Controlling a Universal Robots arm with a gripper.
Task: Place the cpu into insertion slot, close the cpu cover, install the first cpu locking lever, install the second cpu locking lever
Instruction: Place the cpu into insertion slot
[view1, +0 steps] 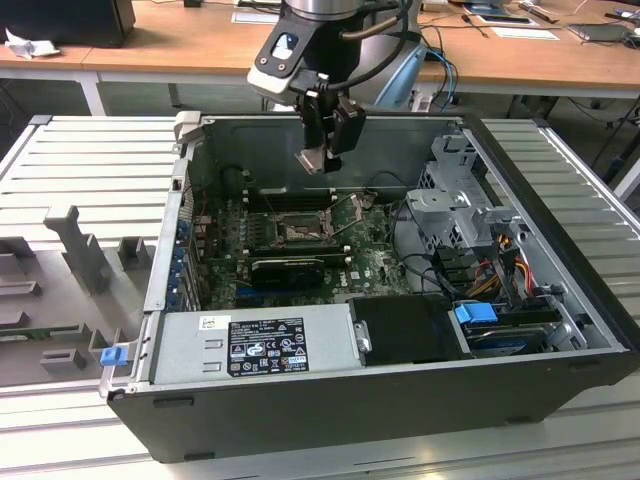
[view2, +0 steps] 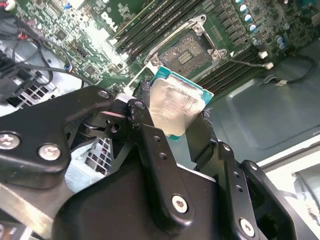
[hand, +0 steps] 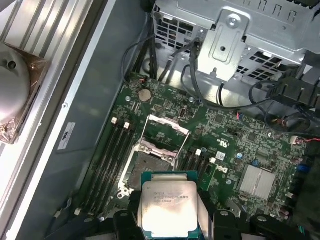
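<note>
Noted gripper (view2: 172, 125) closest to lens in both wrist views: black fingers (view2: 150, 145) pinching cpu (hand: 169, 207) by two opp. edges, pale metal lid facing cams, teal substrate edge showing round it. Confirmed same in exterior view: gripper (view1: 318, 158) held above open PC case (view1: 300, 420), cpu (view1: 311, 158) at fingertips, clear of green board (view1: 370, 265). Located insertion slot (hand: 150, 167) on green board below, well apart from cpu, dark pin field exposed. Found cpu cover (hand: 169, 126) swung open, off socket. Logged memory slots (hand: 112, 155) in rows either side of socket, silver heatsink (hand: 256, 180) further along board, perforated drive cage (view1: 450, 200) toward exterior view's right. Logged PSU (view1: 255, 345) w/ label along near wall of case in exterior view, black card (view1: 285, 268) betw. PSU and socket. Noted cables (hand: 195, 75) running from drive cage area to board. Noted grey ribbed table (view1: 90, 150) under case, wooden desks (view1: 150, 40) behind.
</note>
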